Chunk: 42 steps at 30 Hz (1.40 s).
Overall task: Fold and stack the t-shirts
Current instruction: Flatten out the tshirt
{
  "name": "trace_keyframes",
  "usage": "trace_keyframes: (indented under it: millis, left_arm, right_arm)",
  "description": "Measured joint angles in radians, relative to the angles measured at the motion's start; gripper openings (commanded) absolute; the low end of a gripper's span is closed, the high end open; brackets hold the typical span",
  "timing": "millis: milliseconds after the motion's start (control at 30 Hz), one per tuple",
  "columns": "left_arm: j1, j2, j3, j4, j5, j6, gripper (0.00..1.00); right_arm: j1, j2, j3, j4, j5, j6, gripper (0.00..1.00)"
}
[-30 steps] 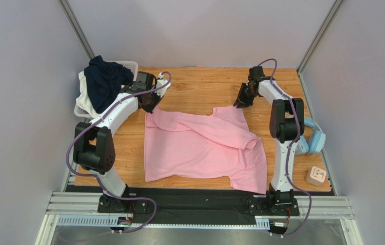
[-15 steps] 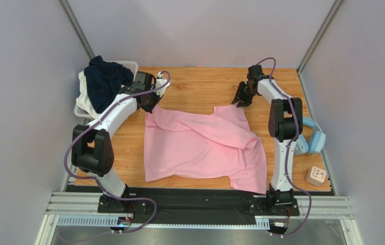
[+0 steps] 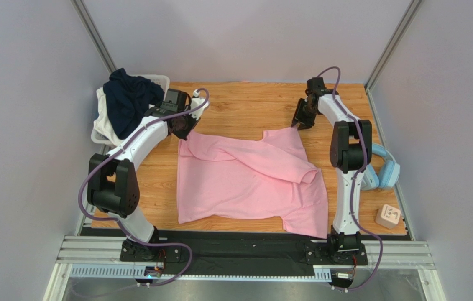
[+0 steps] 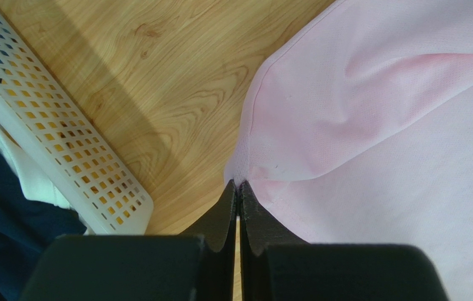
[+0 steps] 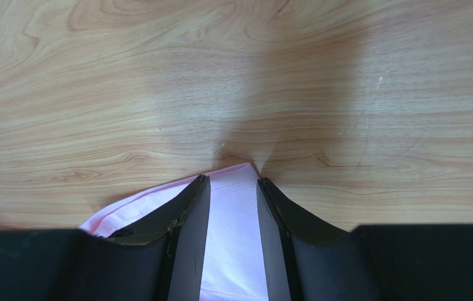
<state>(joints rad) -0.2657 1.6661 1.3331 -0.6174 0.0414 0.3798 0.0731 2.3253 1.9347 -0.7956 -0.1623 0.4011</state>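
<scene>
now left fingers (image 4: 223, 219) pinch pink t-shirt (image 4: 377, 125) corner; right fingers (image 5: 188, 216) parted

Two slim arms, the left arm (image 3: 139, 137) at left of the top view and the right arm (image 3: 344, 199) at right, have white link shells and bulky black joint housings. A purple cable (image 3: 82, 188) runs along each. Their feet are black base plates (image 3: 137, 252) at the bottom edge. The wrist views show the left gripper (image 4: 237, 184) and right gripper (image 5: 232, 180) with matte black wedge-shaped fingers (image 5: 182, 219) on black blocks
</scene>
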Motion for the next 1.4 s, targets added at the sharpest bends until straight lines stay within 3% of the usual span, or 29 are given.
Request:
trace_keyframes:
  millis: [533,833,1233,1367,1400]
  left_arm:
    - [0.000,0.000,-0.003,0.000,0.013,0.000,0.00]
    - [0.001,0.000,-0.003,0.000,0.023,0.000,0.00]
    - [0.003,0.000,-0.003,0.000,0.029,0.000,0.00]
    - [0.004,0.000,-0.003,0.000,0.029,-0.001,0.00]
    - [0.004,0.000,-0.003,0.000,0.029,0.000,0.00]
  right_arm:
    - [0.004,0.043,0.082,-0.034,0.086,-0.071,0.40]
    - [0.069,0.044,0.084,-0.036,0.214,-0.134,0.39]
    - [0.120,0.045,0.084,-0.040,0.253,-0.156,0.38]
    - [0.120,0.045,0.082,-0.042,0.256,-0.156,0.24]
    - [0.120,0.045,0.082,-0.042,0.258,-0.156,0.12]
